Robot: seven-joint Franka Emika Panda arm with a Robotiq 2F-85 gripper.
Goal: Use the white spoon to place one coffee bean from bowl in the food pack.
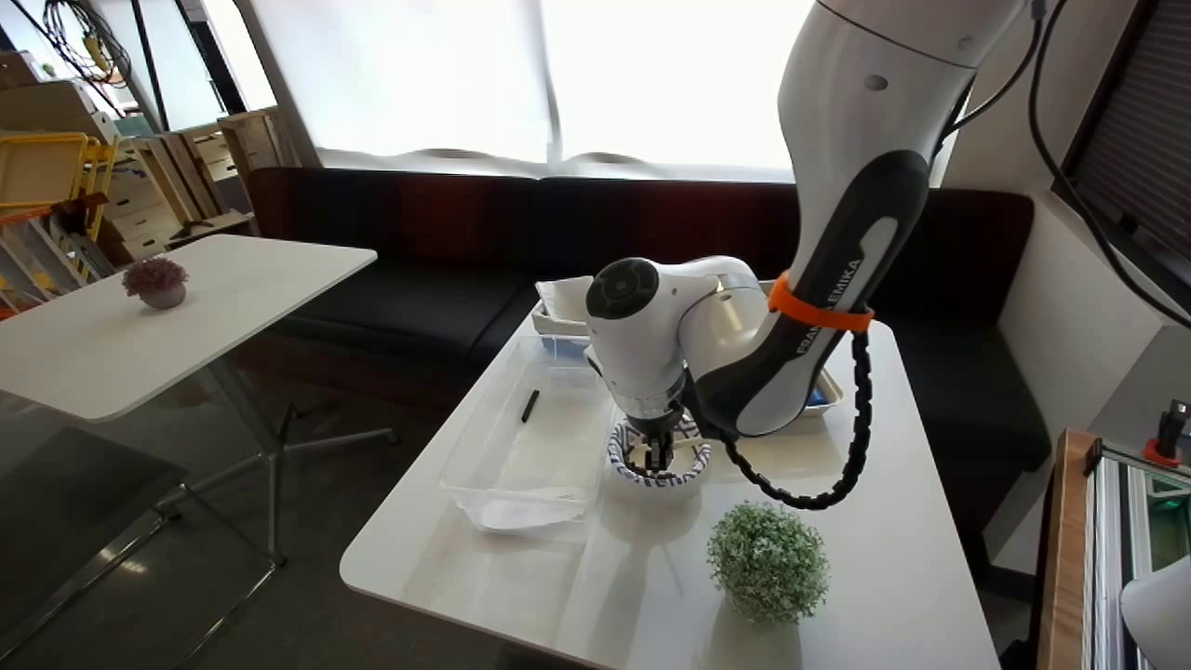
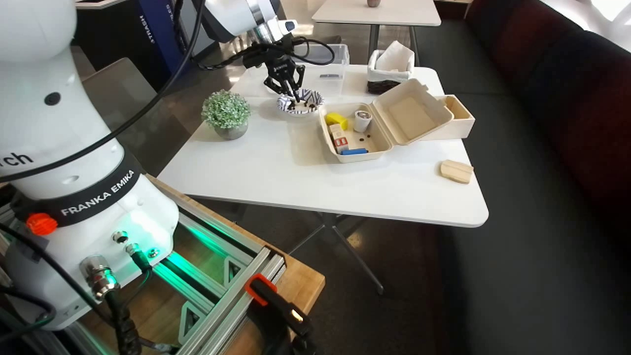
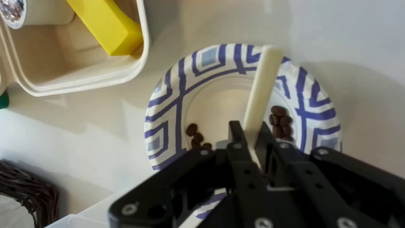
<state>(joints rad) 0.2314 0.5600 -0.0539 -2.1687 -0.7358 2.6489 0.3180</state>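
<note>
My gripper (image 3: 249, 128) is shut on the handle of the white spoon (image 3: 265, 82), over the bowl (image 3: 319, 115) with its blue-patterned rim. The spoon's far end is hidden behind the fingers; I cannot tell whether a bean is on it. Dark coffee beans (image 3: 279, 110) lie in a cluster on the right inside the bowl, and several more at the left. In both exterior views my gripper (image 1: 658, 454) (image 2: 297, 94) is down at the bowl (image 1: 684, 479) (image 2: 284, 104). The open food pack (image 2: 385, 149) stands beside the bowl; its corner (image 3: 144, 60) shows in the wrist view.
The pack holds a yellow block (image 2: 336, 120), a white cup (image 2: 362, 121) and a blue item (image 2: 354, 151). A clear bin (image 1: 521, 456) stands close beside the bowl. A green plant (image 2: 227, 114), a lined basket (image 2: 387, 74) and a wooden piece (image 2: 456, 171) are on the table.
</note>
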